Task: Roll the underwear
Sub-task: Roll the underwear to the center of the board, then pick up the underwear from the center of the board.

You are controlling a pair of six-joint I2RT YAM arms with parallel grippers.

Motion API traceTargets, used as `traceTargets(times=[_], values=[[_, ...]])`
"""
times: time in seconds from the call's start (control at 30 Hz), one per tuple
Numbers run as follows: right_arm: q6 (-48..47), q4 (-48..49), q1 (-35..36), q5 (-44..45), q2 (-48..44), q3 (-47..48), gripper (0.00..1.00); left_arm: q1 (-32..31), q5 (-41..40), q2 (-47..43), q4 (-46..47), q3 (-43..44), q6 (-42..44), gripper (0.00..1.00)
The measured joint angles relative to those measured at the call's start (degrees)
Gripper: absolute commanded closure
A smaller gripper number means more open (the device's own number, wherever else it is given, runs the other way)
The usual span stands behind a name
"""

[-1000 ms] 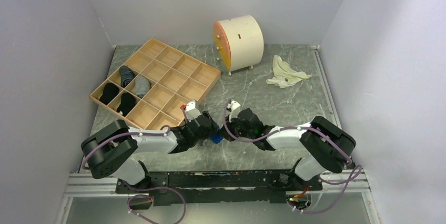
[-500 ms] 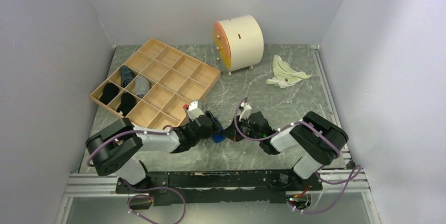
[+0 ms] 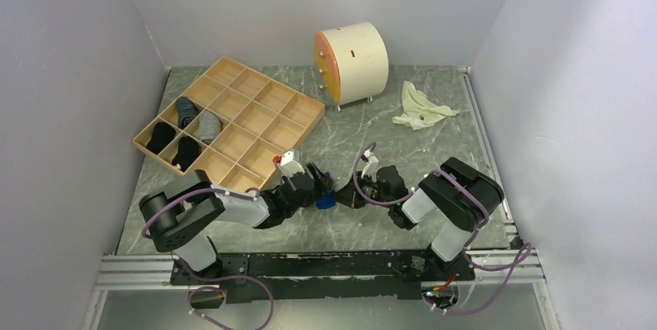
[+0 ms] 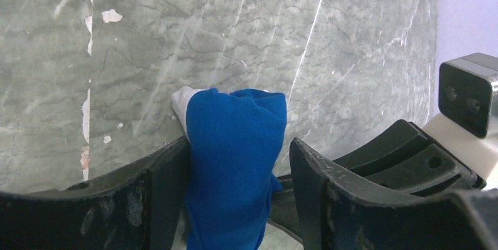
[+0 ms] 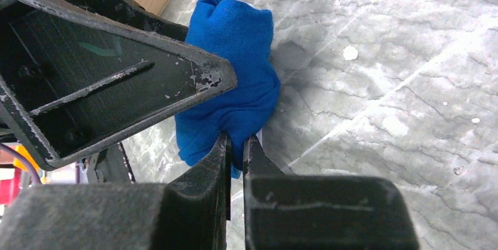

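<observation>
Pinching blue underwear (image 5: 235,80), right hand (image 5: 236,150); left hand (image 4: 238,150) straddles it

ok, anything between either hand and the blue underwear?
Nothing visible. The rolled blue fabric underwear sits inside the open left hand, and the right hand is pinched shut on its edge.

— What closes the space in?
— Plain pale lavender walls (image 3: 232,5) on three sides, evenly lit, with soft shadows.
— And below?
— A grey-green marbled table (image 3: 403,140), white-veined and chipped in spots. A metal rail (image 3: 135,274) runs along its near edge.
</observation>
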Motion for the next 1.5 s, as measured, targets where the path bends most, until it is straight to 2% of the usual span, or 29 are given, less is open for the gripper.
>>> traceTargets(times=[0.1, 0.23, 0.3, 0.4, 0.47, 0.53, 0.6, 0.67, 0.73, 0.77, 0.93, 1.1, 1.17, 1.23, 1.3, 1.43, 1.5], values=[[1.07, 2.60, -1.33, -2.01, 1.57, -0.63, 0.97, -0.37, -0.04, 0.48, 0.42, 0.00, 0.13, 0.40], [2.21, 5.60, -2.51, -3.93, 3.63, -0.98, 0.95, -0.59, -0.31, 1.70, -0.79, 1.42, 1.62, 0.64], [2.38, 6.47, -3.10, -4.66, 4.15, -1.22, 0.90, -1.03, -1.03, 2.93, -3.10, 3.63, 3.10, 0.76], [2.58, 6.45, -3.80, -5.33, 4.04, -1.44, 0.76, -1.62, -1.84, 3.85, -5.95, 6.19, 5.22, 0.94], [2.32, 5.03, -4.04, -5.40, 2.93, -1.60, 0.62, -1.79, -1.92, 3.82, -7.32, 7.10, 6.38, 0.95], [1.75, 1.70, -4.26, -5.25, -0.17, -1.79, 0.55, -2.05, -1.97, 3.63, -8.90, 8.04, 7.69, 0.95], [-0.11, -4.28, -4.39, -4.15, -5.55, -2.03, 0.41, -2.19, -1.88, 3.30, -10.91, 8.98, 9.22, 0.95], [-1.68, -11.52, -4.48, -2.32, -12.39, -2.56, 0.33, -2.47, -1.25, 2.62, -13.94, 10.19, 11.43, 0.95], [-3.61, -21.03, -4.59, 1.01, -23.91, -3.02, 0.29, -2.97, -0.09, 1.66, -17.75, 11.47, 14.14, 0.95], [-3.91, -22.21, -4.59, 1.33, -25.68, -3.04, 0.28, -3.21, 0.48, 1.07, -19.71, 12.11, 15.47, 0.95], [-6.23, -39.28, -4.74, 11.61, -49.62, -1.99, 0.21, -2.97, 4.31, -4.15, -27.36, 14.47, 22.29, 0.95], [-5.97, -49.59, -4.90, 18.86, -63.93, -1.62, 0.19, 2.12, 8.83, -10.93, -32.17, 16.26, 27.02, 0.95], [-5.77, -50.88, -5.01, 19.63, -67.19, -2.01, 0.16, 4.74, 10.60, -13.35, -33.18, 16.68, 28.35, 0.95], [-5.16, -51.45, -5.01, 19.69, -69.51, -2.64, 0.02, 7.87, 12.52, -15.89, -34.62, 16.85, 29.73, 0.95], [-4.09, -51.34, -5.05, 18.95, -70.69, -3.74, 0.00, 10.56, 13.73, -17.92, -36.20, 17.00, 30.86, 0.95], [-3.69, -49.00, -5.09, 11.93, -69.35, -6.16, 0.00, 17.57, 15.30, -21.84, -40.35, 17.99, 33.64, 0.95], [-3.65, -47.93, -5.09, 8.61, -66.55, -6.19, 0.00, 23.47, 17.40, -22.99, -42.16, 19.21, 35.47, 0.95]])
